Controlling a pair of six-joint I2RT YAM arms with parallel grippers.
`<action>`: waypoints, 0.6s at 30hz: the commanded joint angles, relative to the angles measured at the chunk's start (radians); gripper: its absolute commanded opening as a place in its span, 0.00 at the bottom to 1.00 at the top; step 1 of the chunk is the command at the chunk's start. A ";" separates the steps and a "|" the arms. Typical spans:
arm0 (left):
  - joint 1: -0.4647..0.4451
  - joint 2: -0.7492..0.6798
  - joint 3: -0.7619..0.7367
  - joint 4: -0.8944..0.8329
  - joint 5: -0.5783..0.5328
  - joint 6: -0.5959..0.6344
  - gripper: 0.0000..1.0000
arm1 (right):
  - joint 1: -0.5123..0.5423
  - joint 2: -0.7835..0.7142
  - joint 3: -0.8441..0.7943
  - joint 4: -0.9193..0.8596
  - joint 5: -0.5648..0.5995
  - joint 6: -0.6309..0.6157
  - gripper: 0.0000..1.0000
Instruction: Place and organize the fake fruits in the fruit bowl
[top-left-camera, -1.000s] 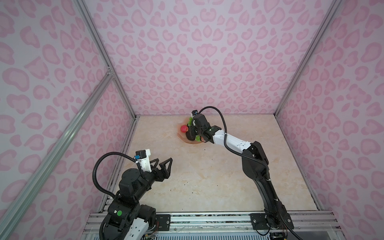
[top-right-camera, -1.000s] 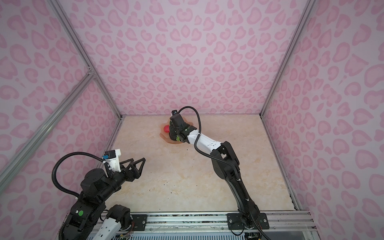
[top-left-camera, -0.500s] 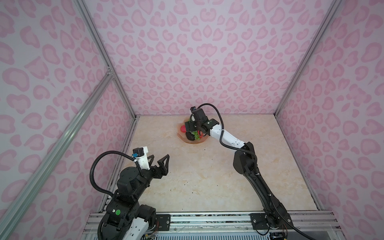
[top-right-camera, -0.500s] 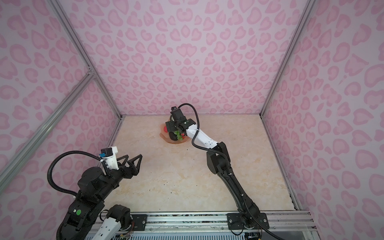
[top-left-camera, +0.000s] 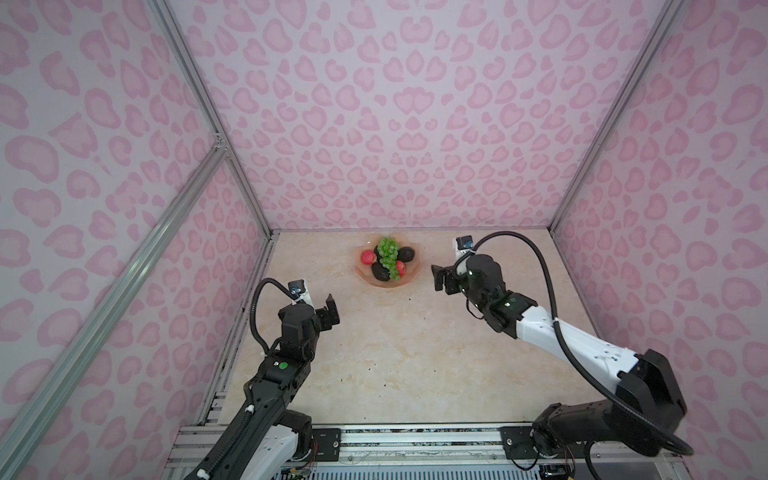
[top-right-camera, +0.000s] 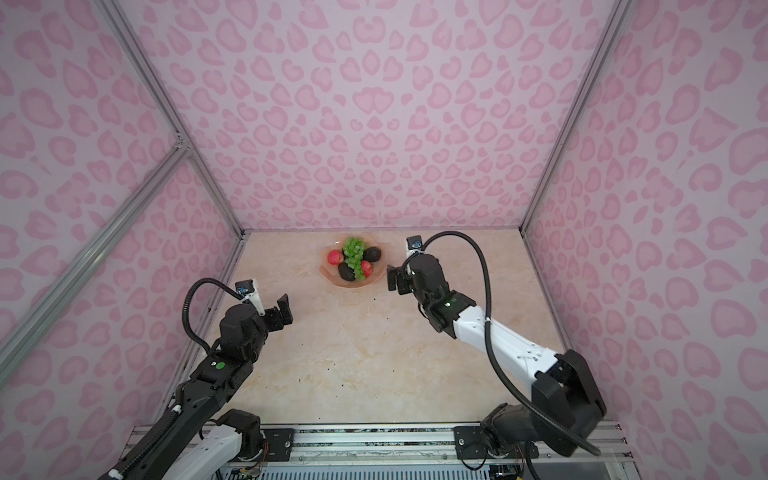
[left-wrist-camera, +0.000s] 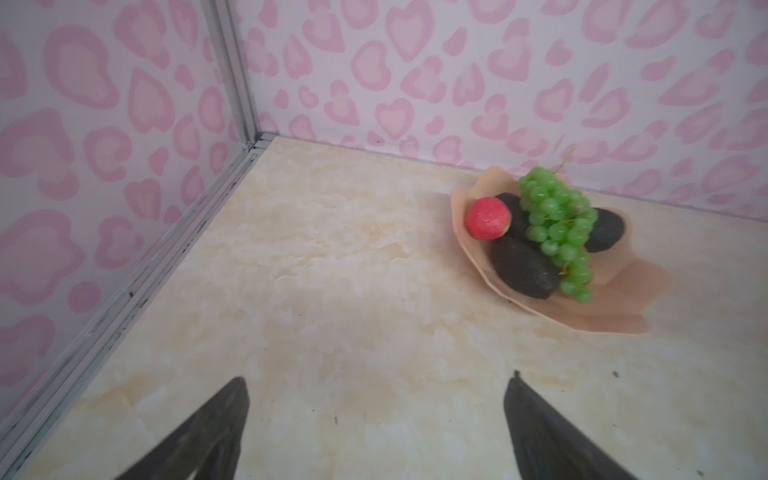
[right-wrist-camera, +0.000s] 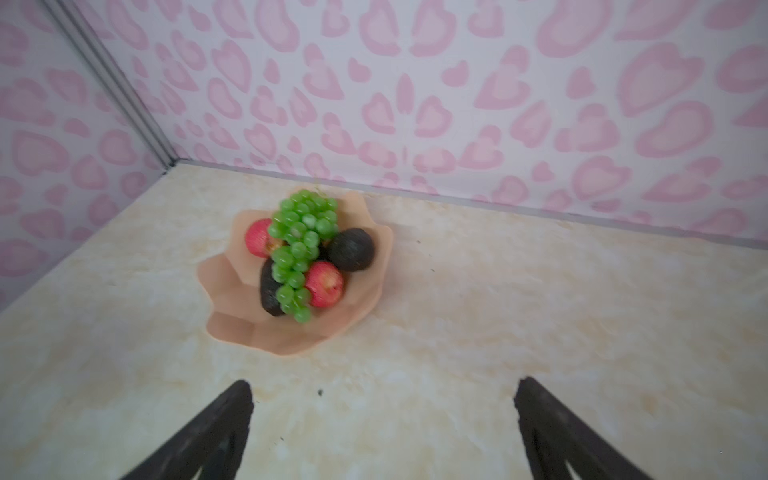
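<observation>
Both top views look steeply down from high at the front onto the whole tabletop (top-left-camera: 395, 353); each wrist view looks low and forward, closer, sharing the fruit bowl (left-wrist-camera: 602, 320)

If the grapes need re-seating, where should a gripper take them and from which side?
Take the grape bunch across its wider back half, straight down from above. It lies topmost in the fruit bowl, long axis back to front, so jaws closing across its width should slip between the apple and avocado flanking it. The right gripper, open and nearer, looks best placed.
</observation>
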 joint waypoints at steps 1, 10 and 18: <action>0.035 0.043 -0.057 0.389 -0.134 0.077 0.97 | -0.056 -0.142 -0.203 0.100 0.124 -0.035 0.99; 0.228 0.401 -0.221 0.827 -0.001 0.106 0.97 | -0.301 -0.335 -0.559 0.306 0.235 -0.105 0.99; 0.273 0.679 -0.190 1.081 0.171 0.130 0.98 | -0.423 -0.097 -0.638 0.693 0.183 -0.191 0.99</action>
